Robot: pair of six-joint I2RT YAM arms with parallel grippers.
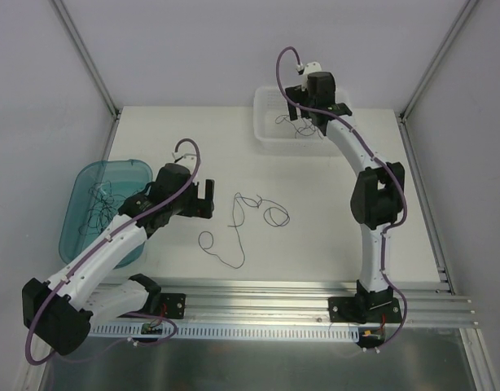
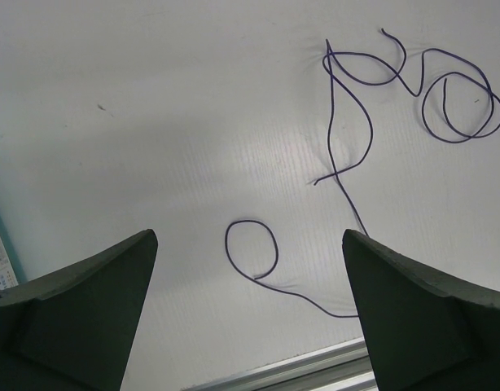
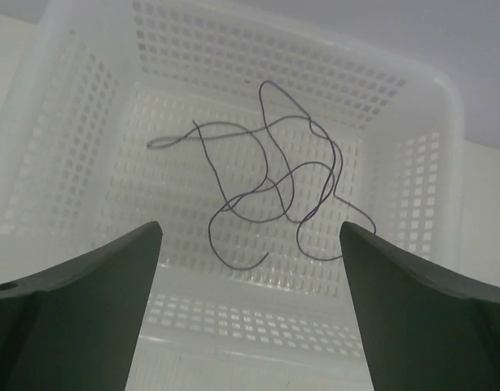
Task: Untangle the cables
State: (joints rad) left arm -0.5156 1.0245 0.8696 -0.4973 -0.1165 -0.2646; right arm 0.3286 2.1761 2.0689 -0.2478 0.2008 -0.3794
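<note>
Loose thin purple cables (image 1: pixel 233 220) lie looping on the white table, just right of my left gripper (image 1: pixel 208 199), which is open and empty. In the left wrist view the cables (image 2: pixel 331 130) lie ahead and to the right of the gripper (image 2: pixel 248 244), with a small loop between the fingertips, below them. My right gripper (image 1: pixel 304 120) hovers over a white perforated basket (image 1: pixel 266 142), open and empty. In the right wrist view a tangled few strands (image 3: pixel 270 186) lie on the floor of the basket (image 3: pixel 258 49), beyond the gripper (image 3: pixel 250 232).
A teal tray (image 1: pixel 111 165) at the table's left edge holds more dark strands (image 1: pixel 103 204). An aluminium rail (image 1: pixel 266 297) runs along the near edge and also shows in the left wrist view (image 2: pixel 315 371). White walls enclose the table.
</note>
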